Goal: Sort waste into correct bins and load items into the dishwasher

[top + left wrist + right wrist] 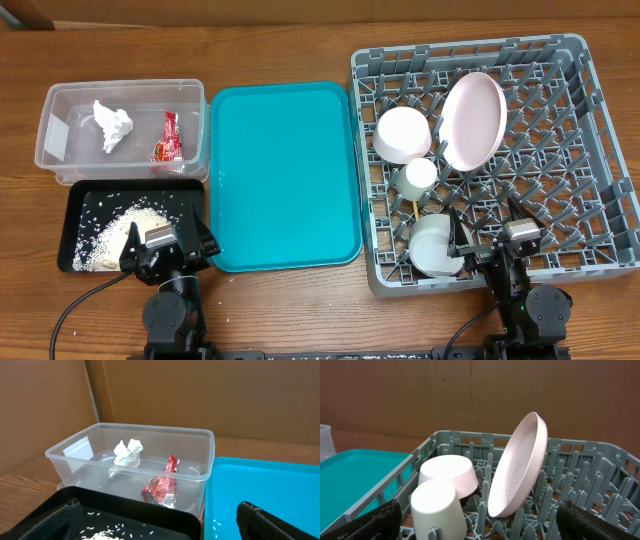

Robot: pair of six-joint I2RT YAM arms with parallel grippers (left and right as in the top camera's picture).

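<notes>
The clear tub [60, 150] holds a crumpled white tissue [112, 125] and a red wrapper [168, 140]. In front of it, rice [120, 240] lies heaped in the black tray [85, 200]. My left gripper [168, 238] hangs open over that tray's near edge, holding nothing. In the grey dish rack [590, 150], a pink plate [473, 120] stands on edge beside an upturned white bowl [403, 134] and two white cups [419, 175]. My right gripper [490, 235] is open and empty at the rack's front, beside the nearer cup [435, 247]. Chopsticks are not clearly seen.
A teal serving tray [285, 175] lies between the bins and the rack, with a few stray rice grains [216, 522] on its left side. Brown cardboard walls stand behind the table.
</notes>
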